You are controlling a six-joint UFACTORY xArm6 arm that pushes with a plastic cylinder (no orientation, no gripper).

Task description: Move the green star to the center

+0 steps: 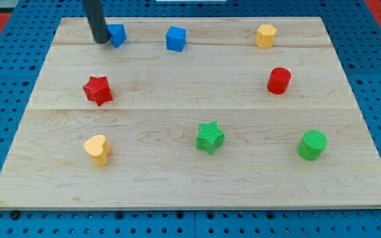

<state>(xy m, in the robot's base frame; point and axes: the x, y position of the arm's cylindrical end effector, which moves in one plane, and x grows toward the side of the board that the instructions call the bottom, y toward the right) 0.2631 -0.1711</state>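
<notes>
The green star (210, 137) lies on the wooden board (190, 99), below and a little right of the board's middle. My tip (101, 41) is at the view's top left, touching or just left of a blue block (117, 34) whose shape is partly hidden by the rod. The tip is far from the green star, up and to the left of it.
A blue cube (176, 38) sits at top centre, a yellow block (266, 36) at top right, a red cylinder (279, 80) at right, a green cylinder (312, 145) at bottom right, a red star (98, 90) at left, a yellow heart (98, 149) at bottom left.
</notes>
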